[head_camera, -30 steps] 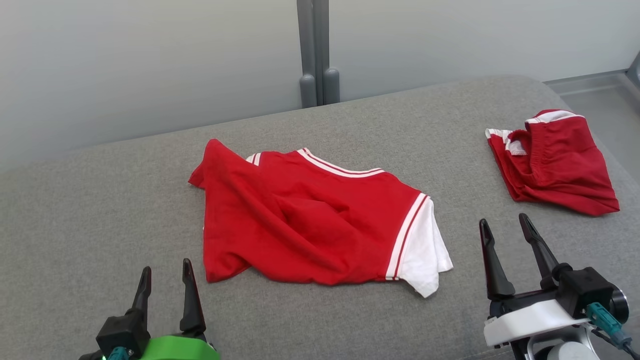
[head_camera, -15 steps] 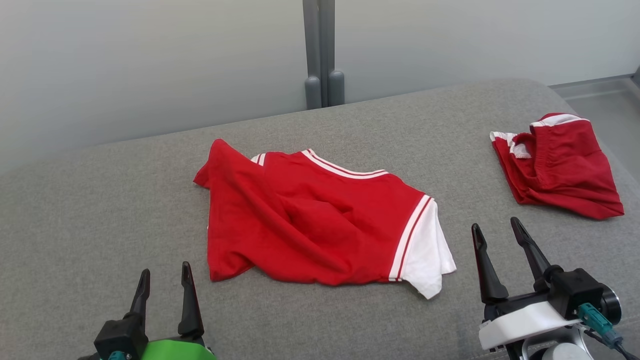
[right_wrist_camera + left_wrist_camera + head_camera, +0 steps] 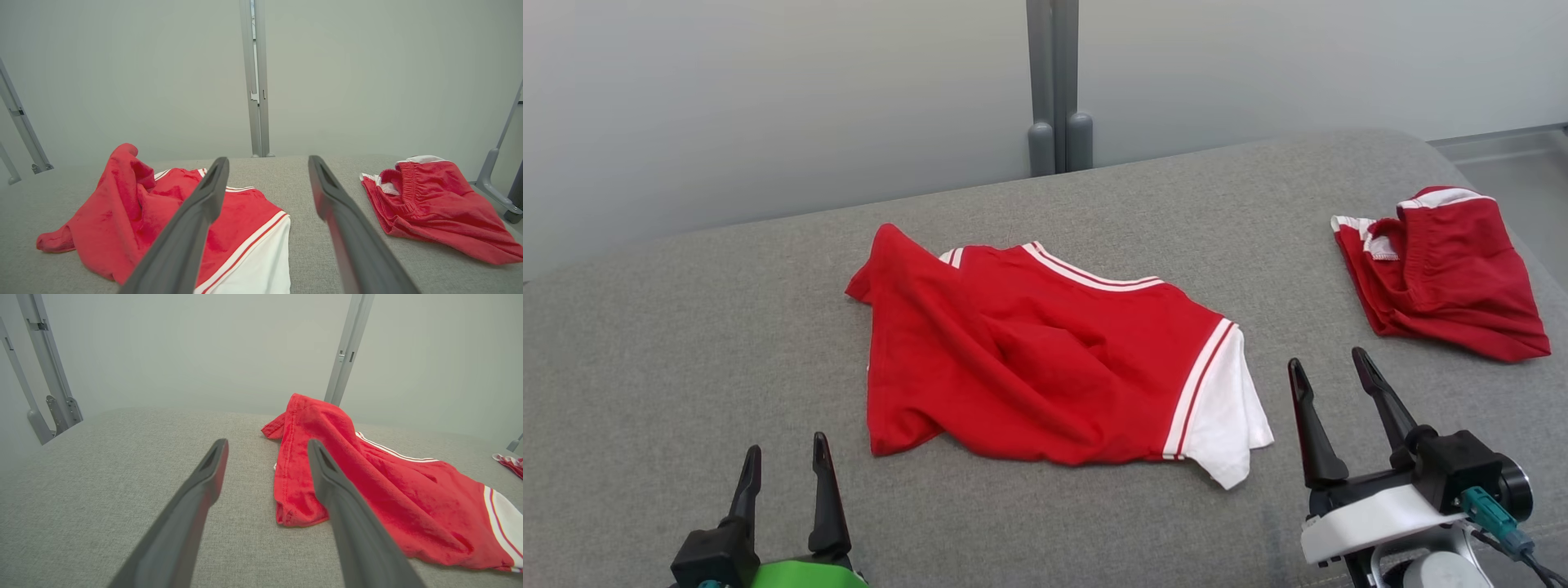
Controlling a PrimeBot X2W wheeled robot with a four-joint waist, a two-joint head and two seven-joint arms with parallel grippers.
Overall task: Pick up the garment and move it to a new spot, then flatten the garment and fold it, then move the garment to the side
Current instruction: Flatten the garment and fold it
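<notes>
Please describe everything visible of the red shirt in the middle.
The red shirt is soft-looking fabric with a white sleeve, striped red and white at its seam, and white-striped trim on its far edge. It lies crumpled, its left part folded over, on the grey cushion. Nothing else touches it.

The light is soft, even and fairly bright in every view, and seems to fall from above. Shadows are faint: a thin dark rim lies under the lower edge of the red garment (image 3: 1029, 359) at the centre of the head view, on the matte grey surface (image 3: 686, 343). The wrist views bow the grey posts (image 3: 45, 355) at the left edge. The dark fingers (image 3: 192, 514) at bottom centre look blurred.
</notes>
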